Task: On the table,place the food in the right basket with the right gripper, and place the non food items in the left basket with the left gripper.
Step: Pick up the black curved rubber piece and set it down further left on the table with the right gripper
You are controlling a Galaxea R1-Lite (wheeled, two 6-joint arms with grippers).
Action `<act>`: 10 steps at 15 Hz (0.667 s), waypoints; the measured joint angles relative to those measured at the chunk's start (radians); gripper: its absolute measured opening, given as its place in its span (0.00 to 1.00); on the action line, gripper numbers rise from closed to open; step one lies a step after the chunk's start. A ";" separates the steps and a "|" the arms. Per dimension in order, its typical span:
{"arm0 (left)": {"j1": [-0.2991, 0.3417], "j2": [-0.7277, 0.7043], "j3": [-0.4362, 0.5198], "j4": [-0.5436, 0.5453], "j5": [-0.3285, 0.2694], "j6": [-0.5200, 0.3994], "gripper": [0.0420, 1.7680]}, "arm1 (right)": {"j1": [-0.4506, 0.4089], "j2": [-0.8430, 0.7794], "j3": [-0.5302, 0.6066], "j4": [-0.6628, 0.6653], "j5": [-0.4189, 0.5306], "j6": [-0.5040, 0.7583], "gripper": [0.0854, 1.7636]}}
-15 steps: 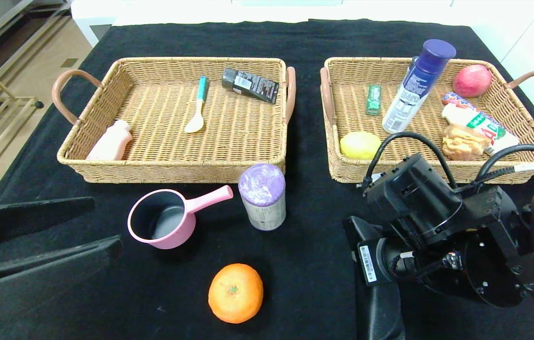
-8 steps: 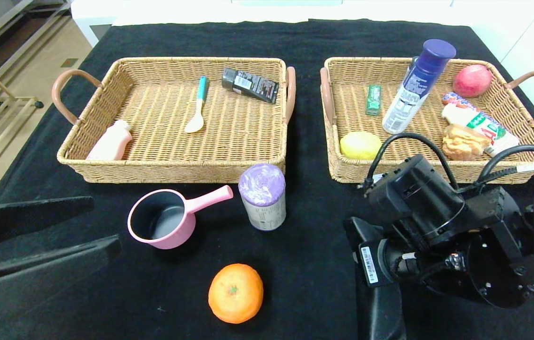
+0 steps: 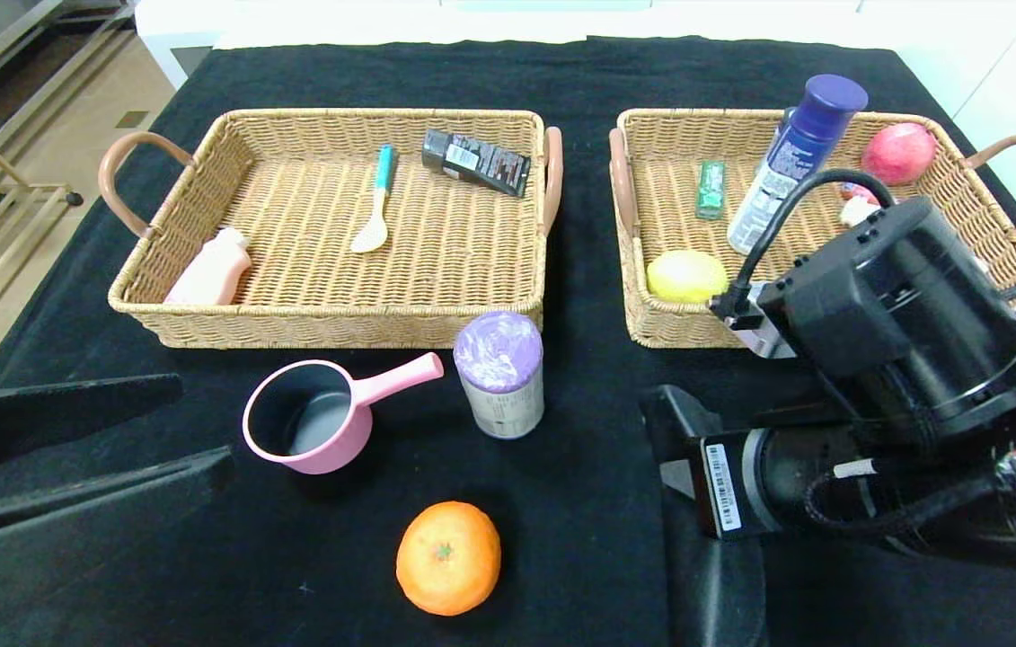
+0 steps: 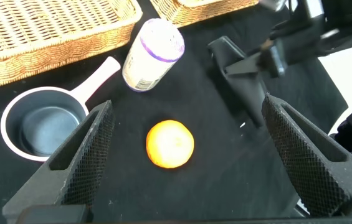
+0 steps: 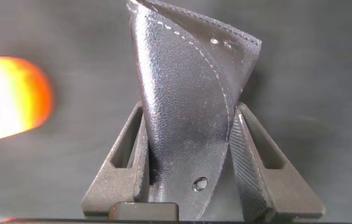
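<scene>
A table (image 3: 579, 81) draped in black cloth fills the view, with pale floor at the far left and white surfaces beyond its far edge. At the near left, the left gripper (image 3: 67, 445) hangs high over the cloth with its two long dark fingers spread wide and nothing between them. The left basket (image 3: 328, 328) sits toward the far side; inside it lie a pink bottle (image 3: 213, 268) at the near left corner, a spatula (image 3: 375, 202) with a teal handle, and a dark box (image 3: 477, 162) near the far right corner. Just in front of that basket, on the cloth, stands a pink saucepan (image 3: 314, 427), upright with its handle pointing right, and beside it a white canister (image 3: 500, 374) with a purple lid. Nearer still lies an orange (image 3: 447, 557), alone on the cloth — in the left wrist view it sits between the spread fingers.

To the right, the right gripper (image 5: 191, 155) is pressed shut on a black pouch (image 5: 191, 99), pinching it between both fingers. The right basket (image 3: 651, 328) holds a yellow lemon (image 3: 685, 275), a green packet (image 3: 711, 189), a tall blue-and-white bottle (image 3: 797, 153) leaning on the far rim, and a red apple (image 3: 898, 153) — the right arm hides the basket's near right part.
</scene>
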 joint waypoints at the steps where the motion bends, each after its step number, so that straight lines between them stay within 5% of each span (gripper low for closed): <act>1: 0.000 0.001 0.000 0.000 0.000 0.001 0.97 | 0.014 0.009 -0.022 0.000 0.016 0.012 0.44; 10: 0.001 -0.001 0.000 0.000 0.000 0.001 0.97 | 0.066 0.209 -0.213 0.003 -0.015 0.079 0.44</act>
